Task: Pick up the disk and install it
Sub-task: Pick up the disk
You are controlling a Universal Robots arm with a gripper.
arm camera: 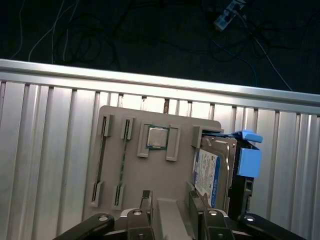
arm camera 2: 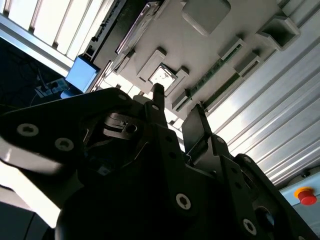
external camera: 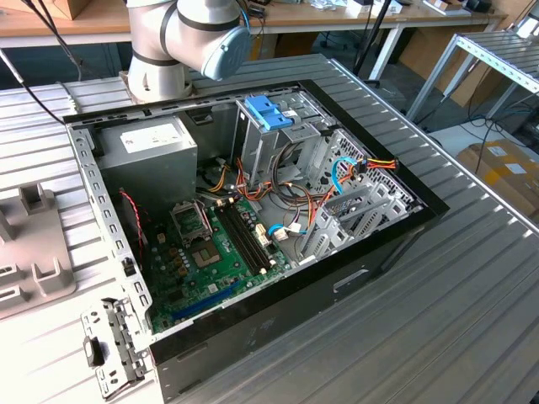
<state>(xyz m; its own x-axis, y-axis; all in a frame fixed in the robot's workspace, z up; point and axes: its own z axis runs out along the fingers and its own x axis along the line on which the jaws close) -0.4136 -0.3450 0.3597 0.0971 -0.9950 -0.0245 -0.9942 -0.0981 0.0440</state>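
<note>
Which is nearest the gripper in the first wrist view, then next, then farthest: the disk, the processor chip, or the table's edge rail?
1. The disk, lying right beside the open gripper.
2. The processor chip, ahead of the gripper, seated mid-way across the grey tray.
3. The table's edge rail, beyond the tray.

The ribbed metal counter (external camera: 472,278) carries an open computer case (external camera: 354,290). Beside the case, on the exterior view's left, lie a grey parts tray (external camera: 50,278) and a small metal bracket (external camera: 114,345).
</note>
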